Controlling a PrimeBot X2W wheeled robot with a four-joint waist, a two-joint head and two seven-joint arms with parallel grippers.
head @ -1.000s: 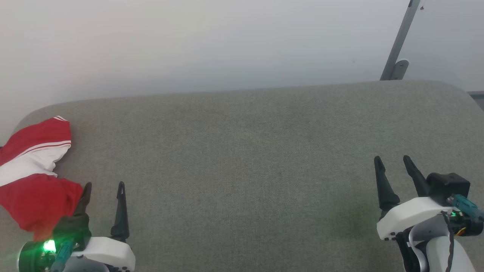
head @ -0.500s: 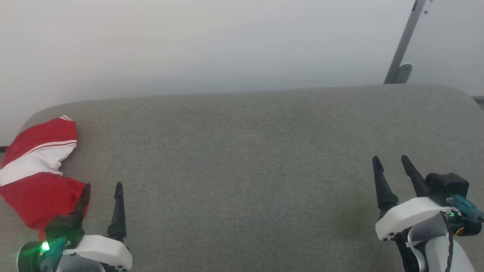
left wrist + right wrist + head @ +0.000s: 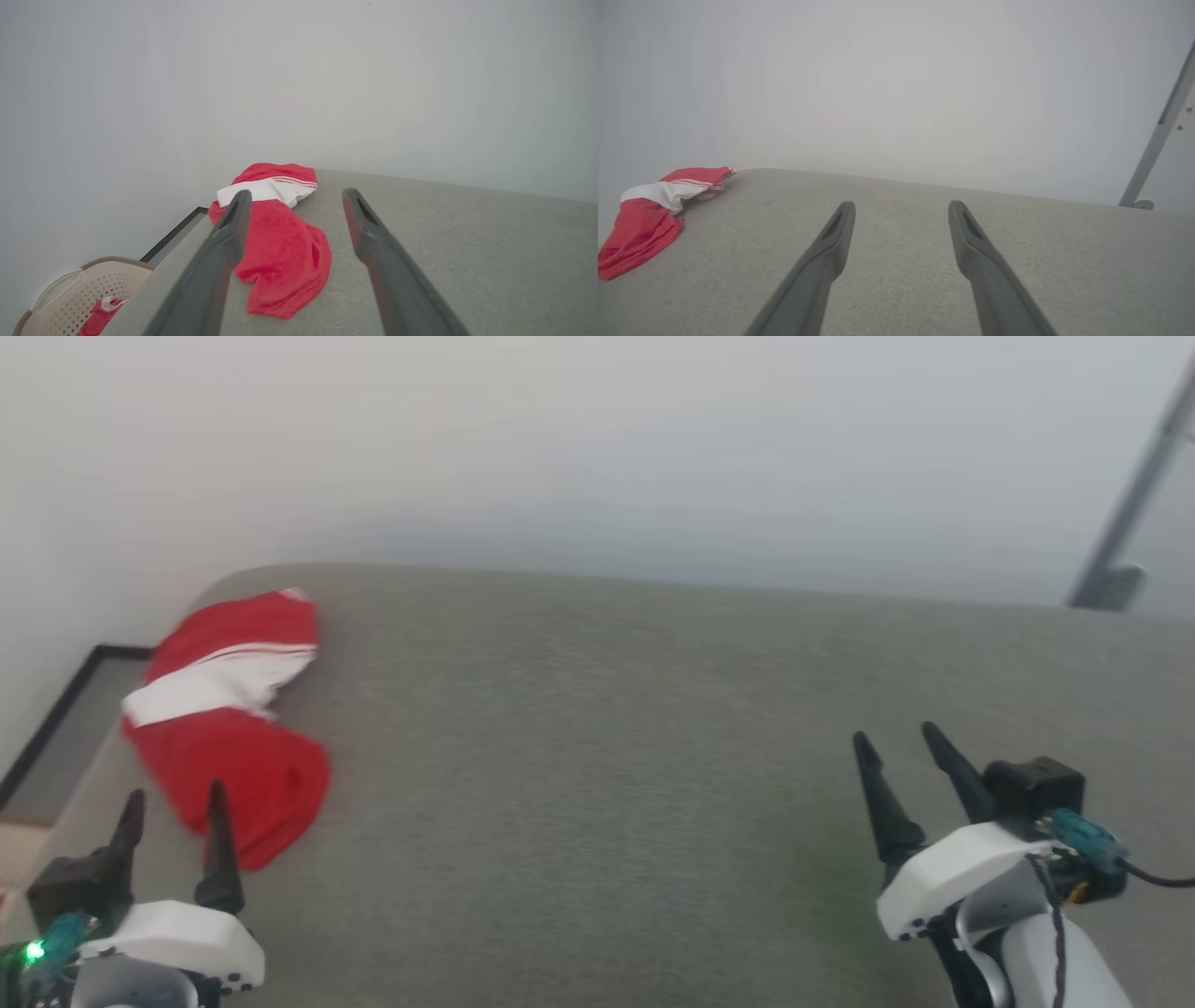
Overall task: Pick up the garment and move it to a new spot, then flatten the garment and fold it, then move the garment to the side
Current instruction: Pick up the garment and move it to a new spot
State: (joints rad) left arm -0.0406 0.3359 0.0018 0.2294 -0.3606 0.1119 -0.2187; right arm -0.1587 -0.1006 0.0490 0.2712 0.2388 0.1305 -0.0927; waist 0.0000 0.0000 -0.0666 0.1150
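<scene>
The garment (image 3: 229, 723), red with a white panel and striped trim, lies crumpled near the left end of the grey cushion (image 3: 653, 756). My left gripper (image 3: 177, 798) hovers open just in front of its near edge, fingers empty. In the left wrist view the garment (image 3: 280, 242) lies straight ahead between and beyond the open fingers (image 3: 233, 224) of the left gripper (image 3: 294, 198). My right gripper (image 3: 892, 737) stands open and empty over the cushion's right part. In the right wrist view the garment (image 3: 649, 214) sits far left and the right gripper (image 3: 901, 205) is spread wide.
A beige perforated basket (image 3: 74, 291) with red cloth in it stands on the floor past the cushion's left end. A pale wall rises behind the cushion. A grey metal pole (image 3: 1134, 504) leans at the back right. The cushion's left edge (image 3: 103, 747) drops off beside the garment.
The head camera has swung left, so the whole scene shifted right in view and the floor beside the cushion came into sight. The garment lies as before. Both grippers stay open.
</scene>
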